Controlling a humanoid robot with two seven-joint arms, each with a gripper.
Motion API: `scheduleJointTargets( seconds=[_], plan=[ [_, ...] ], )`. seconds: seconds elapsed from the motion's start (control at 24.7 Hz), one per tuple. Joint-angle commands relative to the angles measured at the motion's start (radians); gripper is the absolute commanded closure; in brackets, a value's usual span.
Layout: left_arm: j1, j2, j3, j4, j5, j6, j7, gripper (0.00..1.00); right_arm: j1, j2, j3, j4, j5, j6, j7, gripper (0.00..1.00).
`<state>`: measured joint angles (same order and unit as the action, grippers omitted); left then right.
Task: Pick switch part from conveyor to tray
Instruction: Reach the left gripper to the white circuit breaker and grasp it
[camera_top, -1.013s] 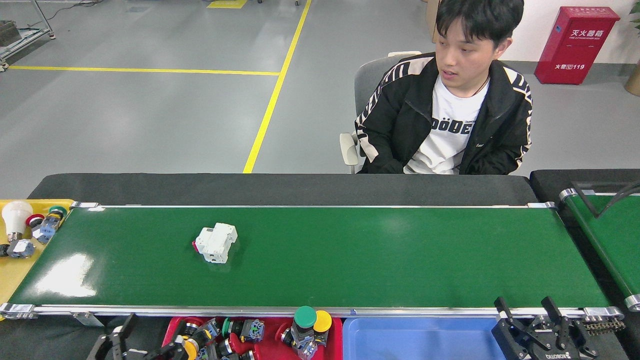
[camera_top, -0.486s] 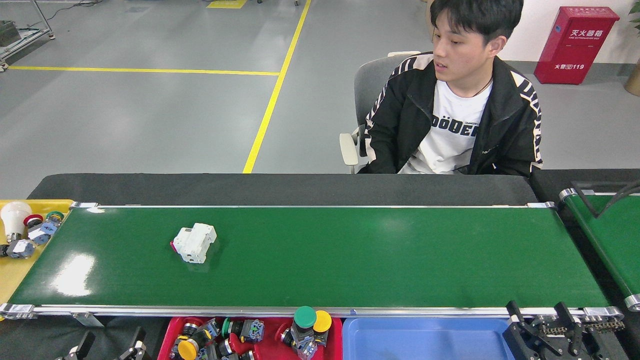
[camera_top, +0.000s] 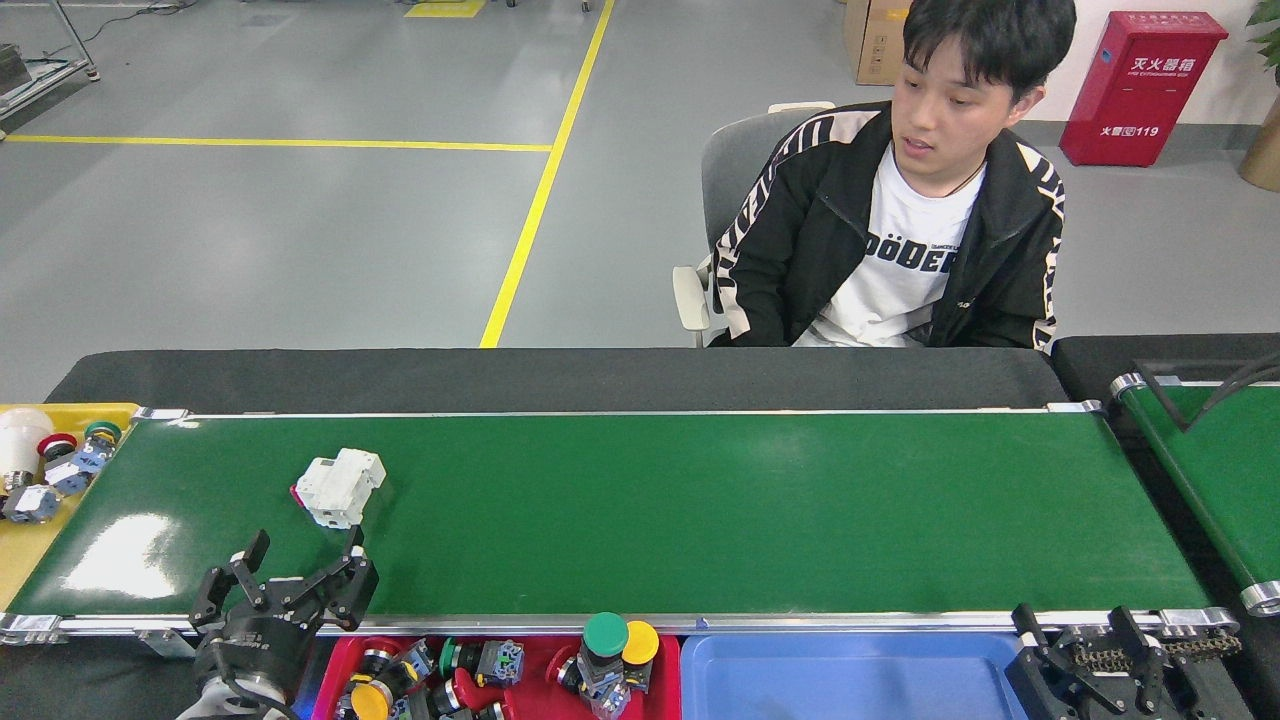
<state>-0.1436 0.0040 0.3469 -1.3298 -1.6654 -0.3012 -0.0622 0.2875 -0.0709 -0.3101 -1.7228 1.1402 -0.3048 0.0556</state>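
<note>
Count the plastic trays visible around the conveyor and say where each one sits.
3: a red tray below the conveyor's near rail, a blue tray right of it, a yellow tray at the belt's left end.

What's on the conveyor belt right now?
Only one white switch part lies on the conveyor, toward its left end. The open left hand covers a small patch near the front rail.

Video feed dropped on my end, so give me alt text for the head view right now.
A white switch part lies on the left of the green conveyor, with the open left gripper just short of it, empty. The red tray of switches sits below; the right gripper rests open at bottom right.
</note>
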Motion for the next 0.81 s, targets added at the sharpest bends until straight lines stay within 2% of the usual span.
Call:
scheduleJointTargets(
  seconds=[0.0, 0.2, 0.32, 0.36, 0.41, 0.45, 0.57, 0.77],
  plan=[
    [-0.048, 0.011, -0.003, 0.035, -0.004, 0.008, 0.007, 0.0, -0.002, -0.003, -0.004, -0.011, -0.004, -0.005, -0.008, 0.02],
    [-0.165, 0.082, -0.006, 0.221, -0.002, 0.039, 0.018, 0.01, -0.002, -0.003, -0.003, -0.011, -0.005, -0.005, -0.008, 0.02],
    [-0.191, 0.125, -0.022, 0.294, -0.002, 0.03, 0.021, 0.22, -0.002, -0.003, -0.003, -0.011, -0.005, -0.007, -0.008, 0.02],
    [-0.197, 0.146, -0.046, 0.322, 0.001, 0.03, 0.041, 0.26, -0.002, -0.001, -0.003, -0.011, -0.005, -0.007, -0.008, 0.02],
    [-0.2, 0.159, -0.062, 0.34, 0.006, 0.031, 0.061, 0.38, -0.002, -0.003, -0.003, -0.011, -0.005, -0.007, -0.008, 0.02],
    [-0.206, 0.171, -0.077, 0.365, 0.007, 0.03, 0.078, 0.62, -0.002, -0.003, -0.003, -0.011, -0.005, -0.007, -0.008, 0.02],
    [-0.218, 0.179, -0.078, 0.397, 0.012, 0.024, 0.085, 0.93, -0.002, -0.001, -0.003, -0.011, -0.005, -0.008, -0.008, 0.02],
    [-0.209, 0.169, -0.082, 0.38, 0.041, 0.022, 0.101, 0.94, -0.002, -0.001, -0.001, -0.011, -0.005, -0.008, -0.008, 0.02]
  ],
)
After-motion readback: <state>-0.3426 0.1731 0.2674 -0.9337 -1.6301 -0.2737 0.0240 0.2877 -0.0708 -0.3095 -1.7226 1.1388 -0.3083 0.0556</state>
